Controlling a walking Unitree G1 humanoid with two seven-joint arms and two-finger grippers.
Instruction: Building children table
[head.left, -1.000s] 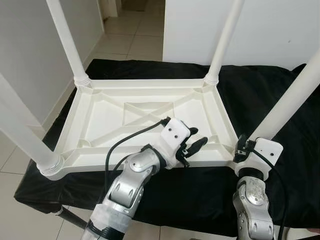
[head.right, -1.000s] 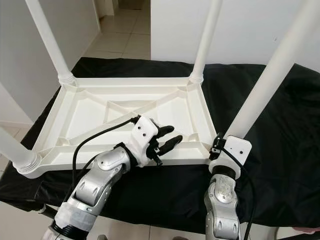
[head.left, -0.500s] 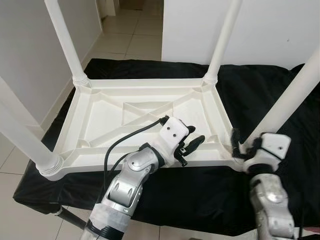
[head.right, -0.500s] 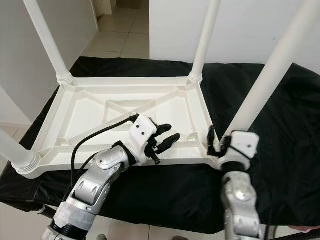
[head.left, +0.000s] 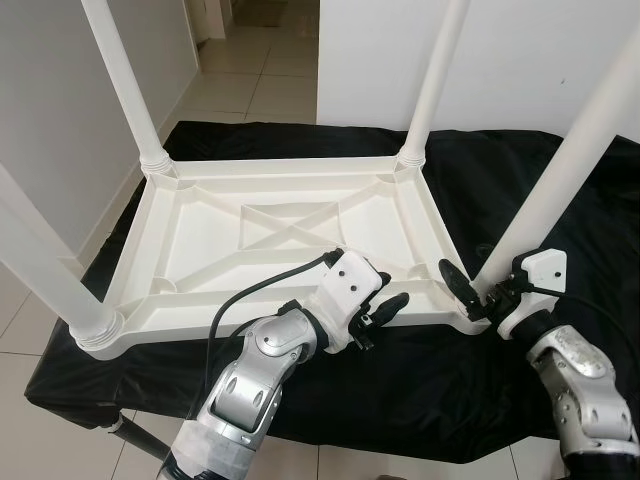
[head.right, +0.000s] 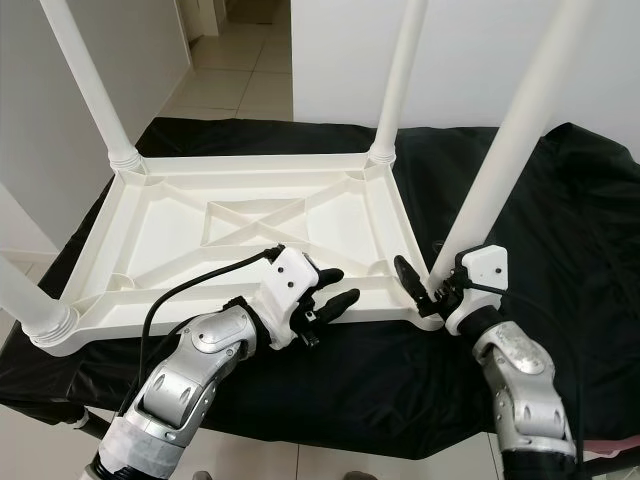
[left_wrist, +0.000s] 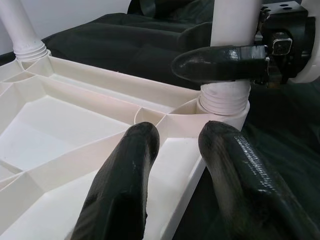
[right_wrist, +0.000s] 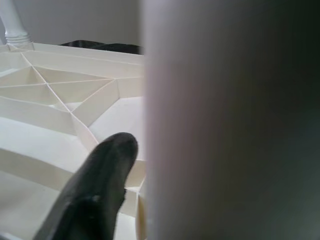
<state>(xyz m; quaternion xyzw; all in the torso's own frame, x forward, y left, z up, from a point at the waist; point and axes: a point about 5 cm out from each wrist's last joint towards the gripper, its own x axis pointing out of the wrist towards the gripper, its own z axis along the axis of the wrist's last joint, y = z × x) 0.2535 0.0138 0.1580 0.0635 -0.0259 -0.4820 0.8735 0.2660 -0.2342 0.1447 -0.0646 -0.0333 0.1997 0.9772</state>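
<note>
1. Left eye view: a white plastic children's table (head.left: 290, 235) lies upside down on a worktop draped in black cloth (head.left: 505, 190), its ribbed underside up and four white legs standing up from its corners. The left gripper (head.left: 385, 305) sits at the near edge of the tabletop, its jaws a little apart over the rim. The right gripper (head.left: 478, 296) is at the near right leg (head.left: 565, 165), just above the threaded socket; one black finger lies on the inner side of the leg and the white wrist housing on the outer side, so the jaws are open around the leg. Pale floor tiles (head.left: 245, 75) show beyond the worktop.

2. Right eye view: the same scene. The far left leg (head.right: 85, 80) and far right leg (head.right: 400, 75) rise from their threaded collars, and the near left leg's collar (head.right: 50, 325) overhangs the cloth's edge.

3. Left wrist view: the two black fingers (left_wrist: 125, 185) of the left gripper are narrowly parted, both resting above the white rim of the tabletop. Beyond them one finger of the right gripper crosses the near right leg just above its threaded collar (left_wrist: 223, 97).

4. Right wrist view: the leg, blurred and very near, stands beside one black fingertip (right_wrist: 107, 165), with the ribbed underside behind.
</note>
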